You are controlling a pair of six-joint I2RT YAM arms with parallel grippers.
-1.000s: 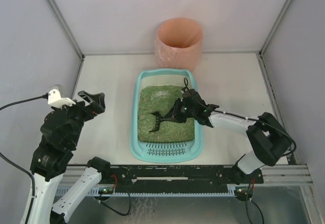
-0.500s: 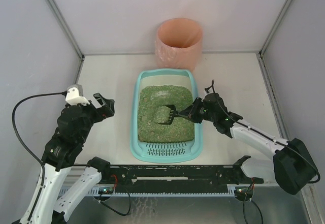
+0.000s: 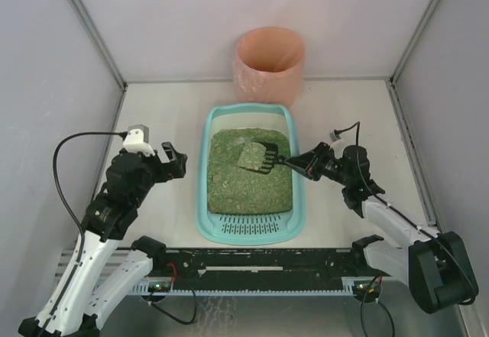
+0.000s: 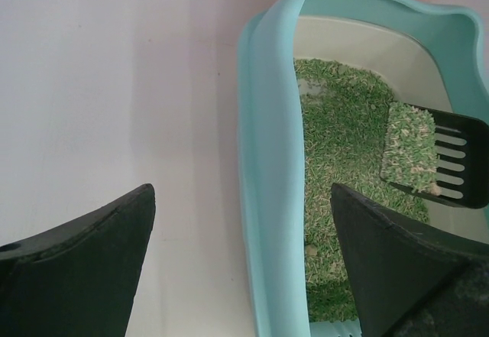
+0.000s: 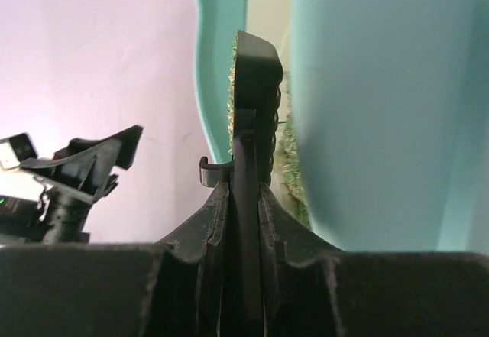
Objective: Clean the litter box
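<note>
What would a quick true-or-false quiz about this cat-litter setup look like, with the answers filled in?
1. The right gripper holds a black scoop carrying a clump of litter. True.
2. The scoop is held over the pink-orange bin. False: it is over the litter box; the bin stands beyond the box's far end.
3. The left gripper is open and holds nothing. True.
4. The slotted grate is at the end of the box next to the bin. False: it is at the near end, towards the arm bases.
</note>
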